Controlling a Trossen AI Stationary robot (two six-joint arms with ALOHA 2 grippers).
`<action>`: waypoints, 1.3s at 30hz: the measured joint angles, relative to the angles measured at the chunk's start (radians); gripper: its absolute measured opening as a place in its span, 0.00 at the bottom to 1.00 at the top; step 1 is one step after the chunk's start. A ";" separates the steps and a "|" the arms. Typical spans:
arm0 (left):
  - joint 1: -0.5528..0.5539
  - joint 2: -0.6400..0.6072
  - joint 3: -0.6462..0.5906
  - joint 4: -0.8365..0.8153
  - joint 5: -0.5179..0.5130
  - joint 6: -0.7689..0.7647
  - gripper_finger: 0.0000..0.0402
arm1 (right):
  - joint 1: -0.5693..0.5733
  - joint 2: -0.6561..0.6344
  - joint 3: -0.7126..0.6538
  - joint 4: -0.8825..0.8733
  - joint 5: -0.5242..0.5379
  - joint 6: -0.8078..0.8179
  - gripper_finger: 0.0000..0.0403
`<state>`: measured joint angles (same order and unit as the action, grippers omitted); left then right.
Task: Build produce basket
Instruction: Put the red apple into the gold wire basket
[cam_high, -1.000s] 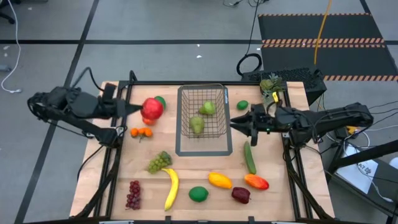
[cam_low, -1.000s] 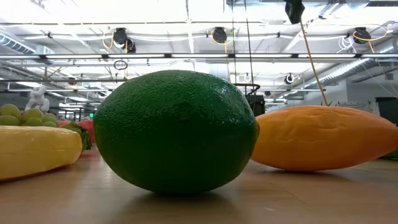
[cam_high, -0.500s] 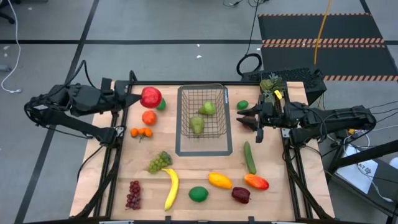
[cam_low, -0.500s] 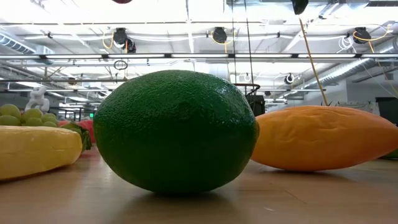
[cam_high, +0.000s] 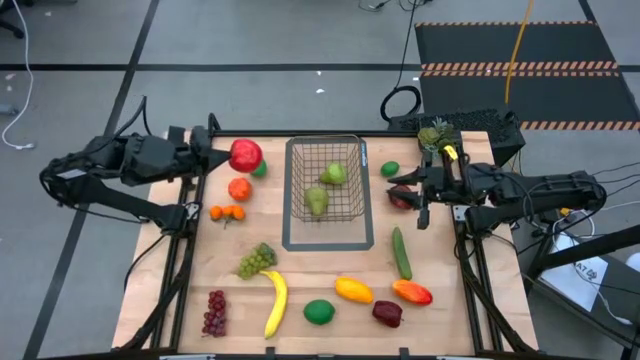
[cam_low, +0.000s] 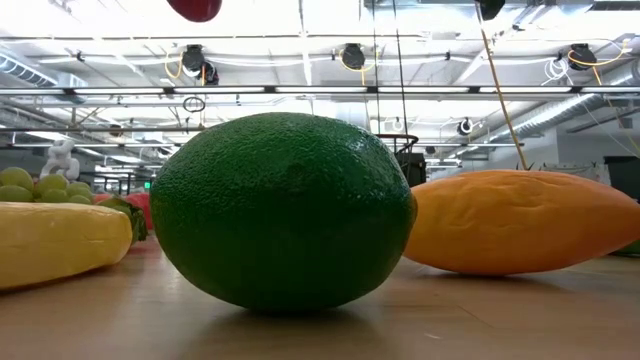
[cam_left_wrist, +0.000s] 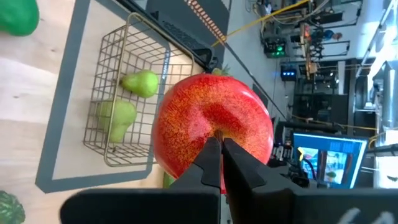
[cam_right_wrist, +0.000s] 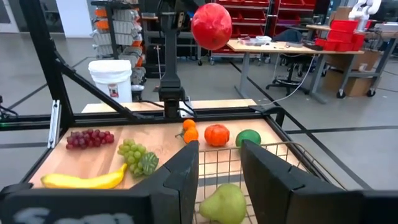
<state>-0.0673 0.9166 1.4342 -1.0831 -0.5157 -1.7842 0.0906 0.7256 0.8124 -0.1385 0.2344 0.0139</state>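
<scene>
The table (cam_high: 230, 290) looks as it did a second ago; what has changed is the arms. The left arm has shifted slightly toward the far edge, carrying the apple (cam_high: 245, 155) off the spot where an orange fruit (cam_high: 239, 188) now lies uncovered. The right arm has drawn back from the basket (cam_high: 327, 190).

The basket stands in the table's middle, its long axis running from far edge to near edge, with two pears (cam_high: 317, 201) inside. The banana (cam_high: 275, 303) lies lengthwise near the front, the cucumber (cam_high: 401, 253) likewise, just right of the basket.

The left gripper (cam_high: 214, 160) is pinched tight on the apple, held in the air over the table's far left; its wrist view shows the fingers (cam_left_wrist: 210, 163) meeting at the fruit's stem dimple. From table height only the apple's underside peeks in at the top, above a big lime (cam_low: 283, 210), a mango (cam_low: 515, 220) and the banana's end.

The right gripper (cam_high: 405, 192) hovers by the basket's right side, fingers (cam_right_wrist: 186, 171) narrowly parted and holding nothing; its wrist view looks across the basket to the apple hanging beyond, with grapes (cam_right_wrist: 91, 137) on the board.
</scene>
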 joint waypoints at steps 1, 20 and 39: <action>0.007 0.005 0.000 0.000 0.012 -0.001 0.00 | 0.000 -0.005 0.000 -0.009 0.000 0.000 0.29; 0.077 0.003 0.000 0.070 0.026 0.850 0.00 | 0.000 -0.011 0.000 -0.025 0.088 0.080 0.29; 0.256 0.031 -0.001 0.265 0.231 1.701 0.00 | 0.000 -0.001 -0.010 -0.012 0.134 0.400 0.29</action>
<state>0.1890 0.9481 1.4330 -0.8178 -0.2844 -0.0828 0.0910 0.7244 0.8028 -0.1503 0.3687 0.4136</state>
